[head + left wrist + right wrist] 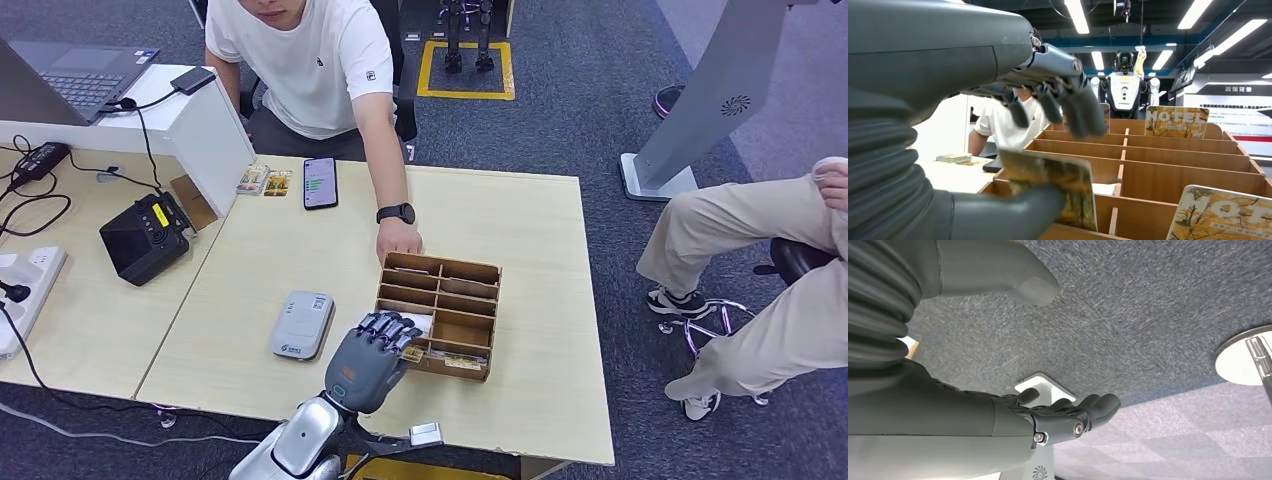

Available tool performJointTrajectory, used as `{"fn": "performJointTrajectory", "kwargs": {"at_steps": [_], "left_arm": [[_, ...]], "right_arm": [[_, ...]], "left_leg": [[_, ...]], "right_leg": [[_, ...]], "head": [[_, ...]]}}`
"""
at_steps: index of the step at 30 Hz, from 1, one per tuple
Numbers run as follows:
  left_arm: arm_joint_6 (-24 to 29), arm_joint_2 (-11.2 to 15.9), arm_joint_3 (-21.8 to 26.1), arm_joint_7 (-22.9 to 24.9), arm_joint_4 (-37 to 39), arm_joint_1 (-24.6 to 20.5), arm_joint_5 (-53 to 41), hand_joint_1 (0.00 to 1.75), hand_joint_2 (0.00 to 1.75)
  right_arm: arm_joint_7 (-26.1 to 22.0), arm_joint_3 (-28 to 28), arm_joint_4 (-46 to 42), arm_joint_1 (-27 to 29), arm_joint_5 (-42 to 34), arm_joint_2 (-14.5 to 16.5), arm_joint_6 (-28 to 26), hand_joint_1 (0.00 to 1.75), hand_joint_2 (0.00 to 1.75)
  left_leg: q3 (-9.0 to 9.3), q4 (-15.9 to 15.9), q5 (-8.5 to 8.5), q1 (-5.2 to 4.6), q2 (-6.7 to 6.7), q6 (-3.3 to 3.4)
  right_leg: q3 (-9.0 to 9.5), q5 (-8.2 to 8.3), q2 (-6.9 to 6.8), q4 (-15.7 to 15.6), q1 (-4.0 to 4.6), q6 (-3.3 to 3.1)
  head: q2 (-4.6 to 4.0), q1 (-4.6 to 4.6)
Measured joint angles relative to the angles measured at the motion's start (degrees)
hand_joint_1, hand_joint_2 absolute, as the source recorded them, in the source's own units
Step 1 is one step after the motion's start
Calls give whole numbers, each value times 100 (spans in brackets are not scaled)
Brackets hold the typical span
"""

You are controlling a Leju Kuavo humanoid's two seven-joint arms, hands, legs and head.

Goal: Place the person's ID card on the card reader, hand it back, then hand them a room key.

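Observation:
My left hand [372,362] reaches over the near left corner of a wooden compartment box [470,300] on the table. In the left wrist view the hand [973,65] has its fingers [1075,107] spread above a yellow hotel key card [1053,187]. The thumb lies against the card's lower face, and a gap shows between fingers and card. More key cards [1176,121] stand in the box [1173,165]. The grey-white card reader [302,324] lies left of the box. The person's hand [398,240] rests at the box's far edge. My right hand [998,415] hangs over the carpet, fingers extended, holding nothing.
A phone [320,182] and two small cards [263,181] lie at the table's far edge in front of the person. A black device [145,238], cables and a laptop [75,75] are at the left. Another person [760,270] sits to the right.

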Motion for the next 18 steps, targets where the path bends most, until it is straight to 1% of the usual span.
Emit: {"fn": "performJointTrajectory", "kwargs": {"at_steps": [2, 4, 6, 8, 11, 12, 13, 14, 17, 18], "left_arm": [[0, -1, 0, 0, 0, 0, 0, 147, 175], [0, -2, 0, 0, 2, 0, 0, 122, 175], [0, -3, 0, 0, 16, 0, 0, 80, 175], [0, -5, 0, 0, 42, 0, 1, 66, 175], [0, -6, 0, 1, 68, -1, 7, 57, 175], [0, -6, 0, 1, 78, -1, 9, 58, 175], [0, -6, 0, 1, 91, -1, 12, 65, 175], [-1, -6, 0, 1, 106, -1, 17, 76, 175], [-1, -7, 0, 4, 165, -1, 56, 131, 175], [0, -7, 0, 8, 188, -1, 72, 145, 175]], "right_arm": [[-18, 0, 0, -1, -47, 0, 0, 0, 175], [-40, 0, 0, -2, -81, 0, 0, 0, 175], [-43, 0, 0, -2, -90, 0, 0, 0, 175], [-51, 1, 0, -3, -110, 0, 0, 0, 175], [-74, 1, 0, -3, -166, 0, 0, 0, 175], [-78, 0, 0, -4, -174, 0, 0, 0, 175], [-81, 0, 0, -4, -184, 0, 0, 0, 175], [-84, 1, 0, -4, -190, 0, 0, 0, 175], [-83, 2, 0, -4, -202, 0, 0, 0, 175], [-78, 2, 0, -4, -202, 0, 0, 0, 175]], "left_leg": [[0, 0, 0, 0, 0, 0], [0, 0, 0, 0, 0, 0], [0, 0, 0, 0, 0, 0], [0, 0, 0, 0, 0, 0], [0, 0, 0, 0, 0, 0], [0, 0, 0, 0, 0, 0], [0, 0, 0, 0, 0, 0], [0, 0, 0, 0, 0, 0], [0, 0, 0, 0, 0, 0], [0, 0, 0, 0, 0, 0]], "right_leg": [[0, 0, 0, 0, 0, 0], [0, 0, 0, 0, 0, 0], [0, 0, 0, 0, 0, 0], [0, 0, 0, 0, 0, 0], [0, 0, 0, 0, 0, 0], [0, 0, 0, 0, 0, 0], [0, 0, 0, 0, 0, 0], [0, 0, 0, 0, 0, 0], [0, 0, 0, 0, 0, 0], [0, 0, 0, 0, 0, 0]], "head": [[0, -1], [0, -1], [0, 0], [0, 1], [0, 0], [0, 0], [0, -1], [0, -1], [0, 1], [0, 1]]}}
